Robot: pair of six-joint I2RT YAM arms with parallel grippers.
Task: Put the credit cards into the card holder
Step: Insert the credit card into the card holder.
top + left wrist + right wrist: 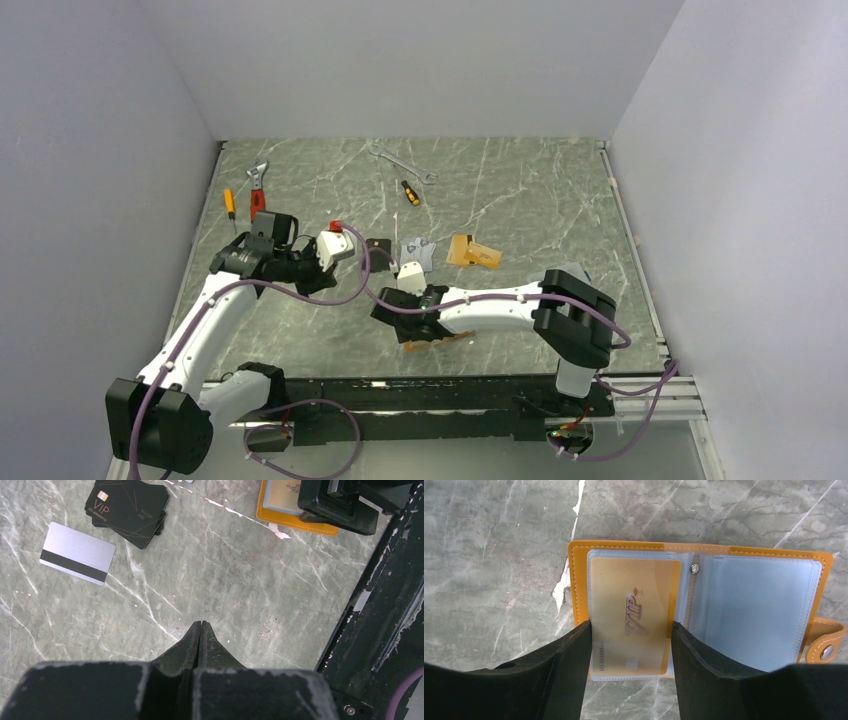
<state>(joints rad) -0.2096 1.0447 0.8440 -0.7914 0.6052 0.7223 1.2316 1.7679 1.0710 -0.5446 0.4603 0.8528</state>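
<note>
The orange card holder (579, 580) lies open on the table, and a gold VIP card (634, 610) sits in its left clear pocket. Its snap tab (824, 642) is at the right. My right gripper (630, 630) is open just above it, with a finger on each side of that pocket. In the top view the holder (440, 342) shows under the right gripper (408, 318). My left gripper (201, 625) is shut and empty over bare table. A silver card with a black stripe (77, 560) and stacked black VIP cards (130, 507) lie beyond it. Orange-tan cards (472, 252) lie mid-table.
A silver wrench (403, 163), a small screwdriver (410, 192), a red-handled wrench (258, 190) and an orange screwdriver (229, 203) lie at the back. A small red object (337, 226) sits by the left wrist. The dark front rail (380, 605) runs close to the left gripper.
</note>
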